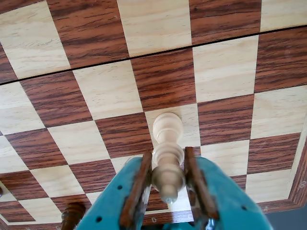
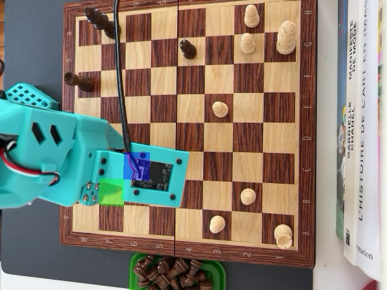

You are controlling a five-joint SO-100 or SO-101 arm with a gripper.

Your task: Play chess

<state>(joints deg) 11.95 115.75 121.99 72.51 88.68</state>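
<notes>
In the wrist view my teal gripper [image 1: 168, 168] is shut on a light wooden chess piece [image 1: 167, 143]. Its brown-padded fingers [image 1: 139, 188] press on both sides of the piece's upper body. The piece's round base hangs over a light square of the chessboard [image 1: 158, 81]; I cannot tell whether it touches. In the overhead view the arm [image 2: 54, 157] reaches in from the left over the chessboard [image 2: 266, 130], and its camera board [image 2: 152, 175] hides the gripper and the held piece.
Several light pieces [image 2: 221, 109] stand on the overhead view's right half, and dark pieces [image 2: 187, 48] stand at its upper left. A green tray [image 2: 175, 272] of dark pieces sits below the board. Books [image 2: 361, 133] lie along the right. A dark piece [image 1: 72, 215] shows at the wrist view's bottom left.
</notes>
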